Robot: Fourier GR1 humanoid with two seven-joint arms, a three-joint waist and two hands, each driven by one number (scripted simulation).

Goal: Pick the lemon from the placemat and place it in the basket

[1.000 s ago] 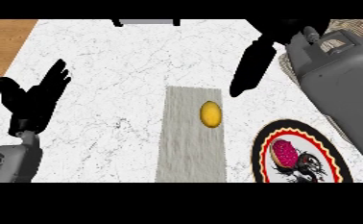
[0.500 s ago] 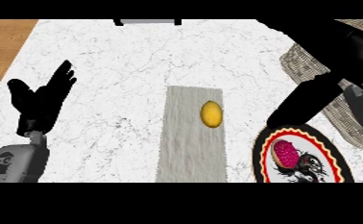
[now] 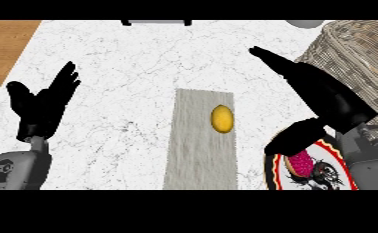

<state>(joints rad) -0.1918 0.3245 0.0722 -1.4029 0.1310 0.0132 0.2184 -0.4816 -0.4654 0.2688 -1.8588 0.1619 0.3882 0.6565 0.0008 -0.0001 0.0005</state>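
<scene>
Head view: white marble counter (image 3: 133,62), placemat (image 3: 199,142).

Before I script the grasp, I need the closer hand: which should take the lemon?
The right hand: it hangs open just right of the lemon, with the basket on that side. The left hand rests open near the left edge.

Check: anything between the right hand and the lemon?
Nothing. In the head view, only bare placemat and counter separate the right hand from the lemon.

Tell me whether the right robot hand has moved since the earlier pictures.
Yes. The right robot hand has swung over the counter, from above the basket down toward the plate, fingers straight. The lemon lies untouched on the placemat.
</scene>
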